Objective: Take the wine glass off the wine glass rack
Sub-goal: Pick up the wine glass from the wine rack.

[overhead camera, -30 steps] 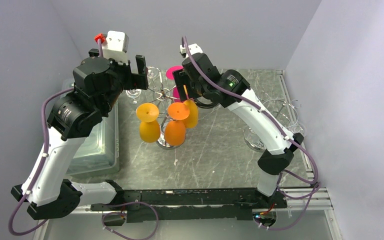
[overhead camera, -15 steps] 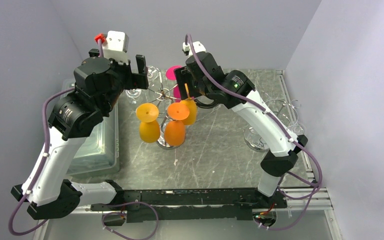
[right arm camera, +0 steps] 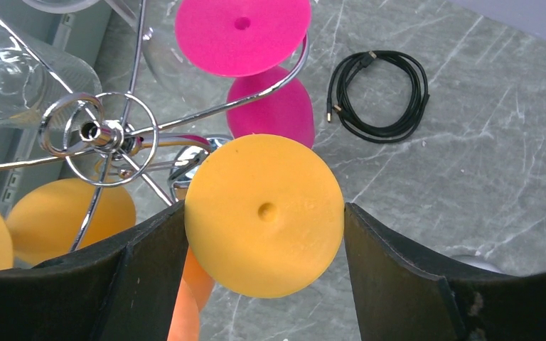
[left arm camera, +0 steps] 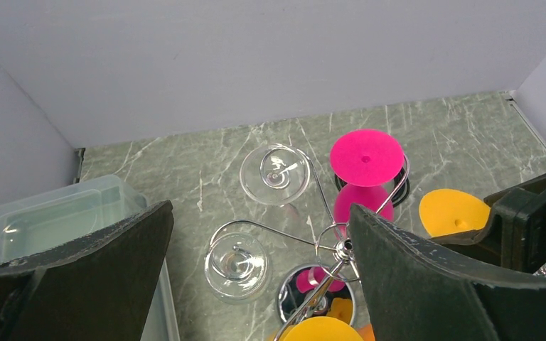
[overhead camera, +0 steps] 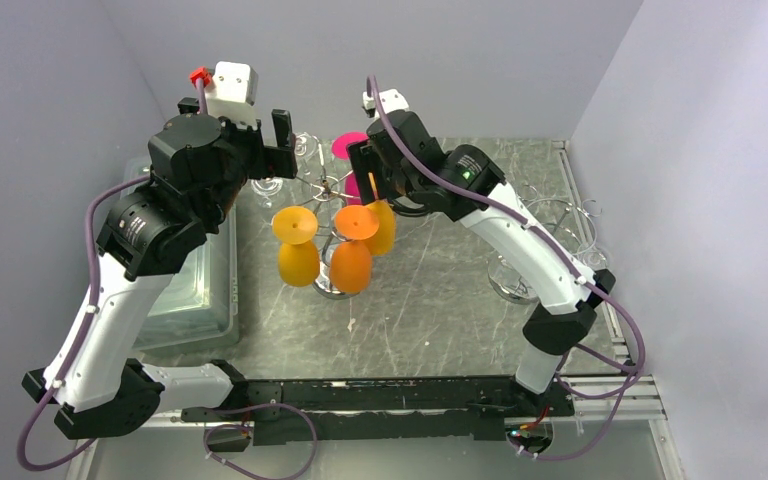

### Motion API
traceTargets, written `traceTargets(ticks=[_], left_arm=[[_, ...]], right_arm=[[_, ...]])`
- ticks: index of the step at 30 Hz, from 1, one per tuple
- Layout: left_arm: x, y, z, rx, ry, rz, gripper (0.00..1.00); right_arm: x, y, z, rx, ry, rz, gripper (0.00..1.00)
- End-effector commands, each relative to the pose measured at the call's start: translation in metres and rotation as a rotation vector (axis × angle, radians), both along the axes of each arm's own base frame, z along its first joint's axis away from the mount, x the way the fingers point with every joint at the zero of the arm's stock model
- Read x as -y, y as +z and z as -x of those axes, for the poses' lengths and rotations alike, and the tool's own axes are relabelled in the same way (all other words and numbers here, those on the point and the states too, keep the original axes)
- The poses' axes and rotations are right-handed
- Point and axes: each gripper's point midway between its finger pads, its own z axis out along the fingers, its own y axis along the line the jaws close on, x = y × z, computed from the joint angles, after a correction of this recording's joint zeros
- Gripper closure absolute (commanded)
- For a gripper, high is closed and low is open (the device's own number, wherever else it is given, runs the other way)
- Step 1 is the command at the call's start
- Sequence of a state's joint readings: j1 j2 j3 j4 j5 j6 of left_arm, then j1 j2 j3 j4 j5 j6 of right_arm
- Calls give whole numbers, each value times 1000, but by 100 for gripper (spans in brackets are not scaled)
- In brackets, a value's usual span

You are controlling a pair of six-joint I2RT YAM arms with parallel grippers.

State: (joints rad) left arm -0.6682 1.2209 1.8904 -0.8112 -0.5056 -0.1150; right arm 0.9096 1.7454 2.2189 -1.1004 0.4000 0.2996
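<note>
The chrome wine glass rack (overhead camera: pixel 325 185) stands mid-table; its hub shows in the left wrist view (left arm camera: pixel 341 247) and the right wrist view (right arm camera: pixel 92 131). Orange, pink and clear glasses hang upside down from its arms. My right gripper (overhead camera: pixel 365 170) is shut on the round foot of an orange wine glass (right arm camera: pixel 264 213) (overhead camera: pixel 384 225), both fingers touching its rim, beside the hub. My left gripper (overhead camera: pixel 282 140) is open and empty, high above the rack's left side, over a hanging clear glass (left arm camera: pixel 236 261).
A pink glass (right arm camera: pixel 242 32) hangs behind the held one. Two more orange glasses (overhead camera: pixel 298 245) hang in front. A clear plastic bin (overhead camera: pixel 195 290) sits at left. A black cable coil (right arm camera: pixel 380 96) lies behind the rack. A second wire stand with clear glasses (overhead camera: pixel 550 240) stands at right.
My right wrist has shifted slightly at the rack, still on the orange glass's foot; the glass stays in about the same place. The left arm has not moved.
</note>
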Motion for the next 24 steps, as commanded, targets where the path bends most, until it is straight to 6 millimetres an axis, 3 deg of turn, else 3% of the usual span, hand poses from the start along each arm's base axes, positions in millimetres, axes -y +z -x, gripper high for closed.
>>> traceTargets(ticks=[1, 13, 24], left_arm=[[0, 11, -2, 38, 11, 36, 1], [5, 10, -5, 33, 2, 35, 1], [6, 8, -7, 27, 2, 36, 1]], right_arm=[[13, 21, 3, 58, -58, -42, 57], [25, 22, 12, 61, -66, -61, 58], [14, 26, 21, 54, 14, -102, 59]])
